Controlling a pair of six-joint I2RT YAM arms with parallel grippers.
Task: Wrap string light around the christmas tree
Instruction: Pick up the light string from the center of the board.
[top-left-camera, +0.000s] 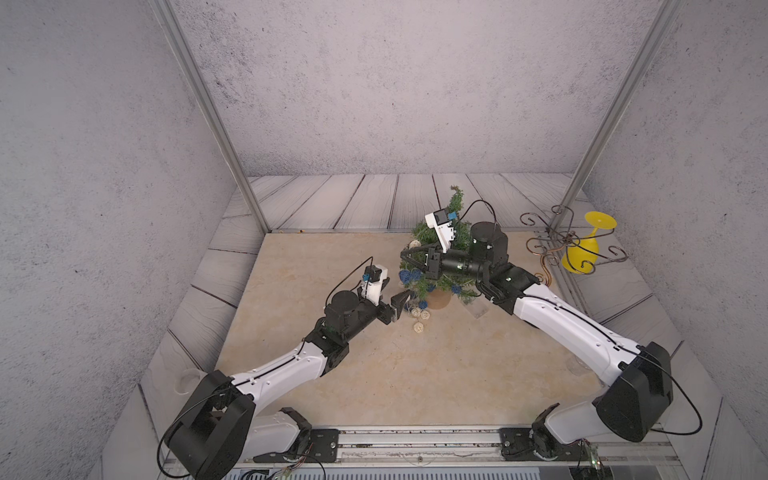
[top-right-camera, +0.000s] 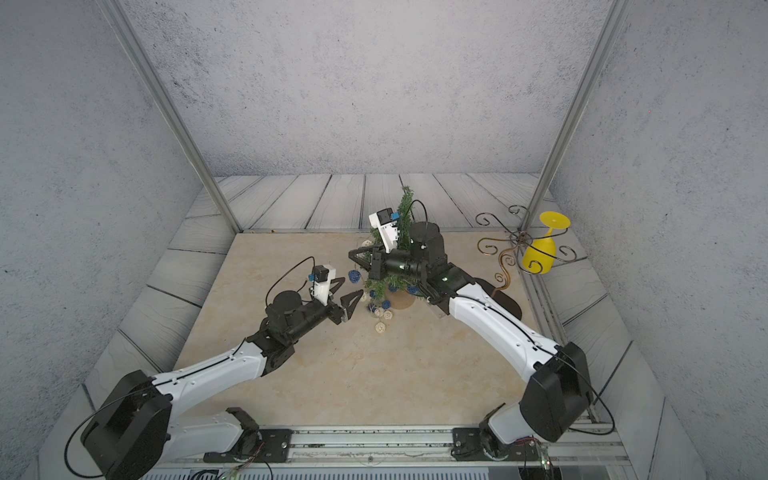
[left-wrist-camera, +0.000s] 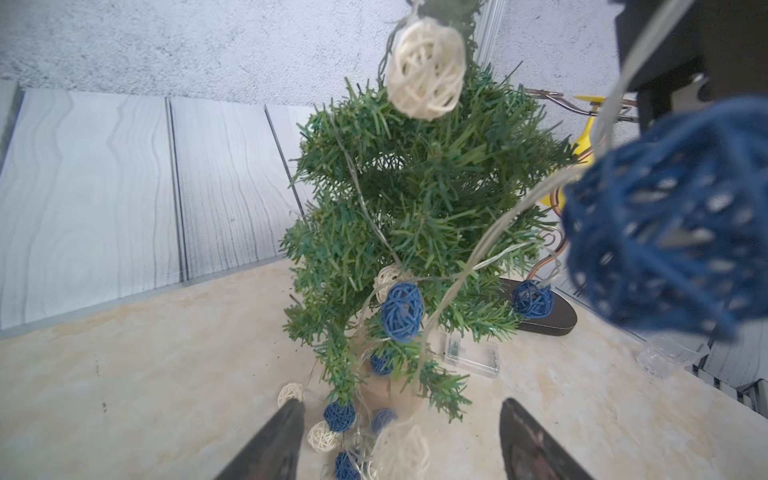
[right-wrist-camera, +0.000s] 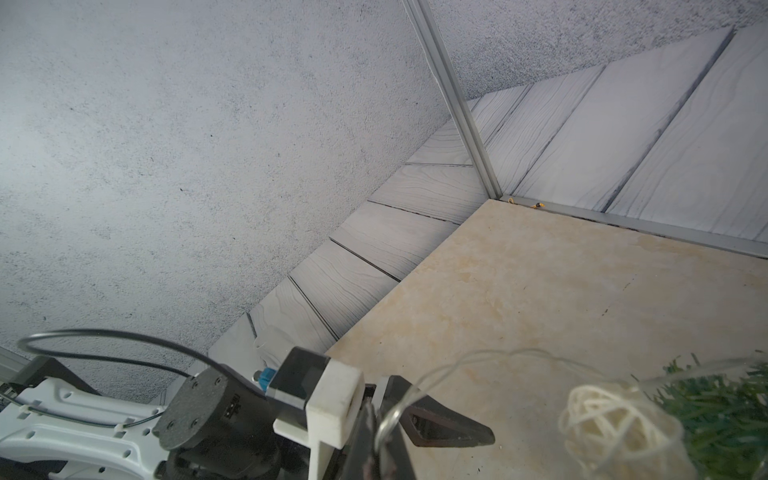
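The small green christmas tree (top-left-camera: 456, 203) (top-right-camera: 405, 208) (left-wrist-camera: 415, 187) stands in its tan pot (top-left-camera: 438, 299) at the back middle of the table. The string light's (left-wrist-camera: 401, 311) wire and woven balls drape over its branches. More balls (top-left-camera: 418, 328) (top-right-camera: 381, 327) lie by the pot, and the clear battery box (left-wrist-camera: 471, 355) lies beside it. My right gripper (top-left-camera: 405, 253) (top-right-camera: 351, 254) (right-wrist-camera: 380, 432) reaches across the tree's front, shut on the wire. A blue ball (top-right-camera: 354, 276) hangs below it. My left gripper (top-left-camera: 395, 291) (top-right-camera: 347, 293) (left-wrist-camera: 402, 402) is open, low at the tree's left, holding nothing.
A curly metal wire stand (top-left-camera: 561, 239) (top-right-camera: 519, 239) with a yellow plastic glass (top-left-camera: 582, 253) (top-right-camera: 540, 253) hung on it sits at the back right, on a dark oval base (left-wrist-camera: 548, 320). A clear cup (left-wrist-camera: 669, 353) stands near it. Metal frame posts (top-left-camera: 249, 199) rise at the back corners.
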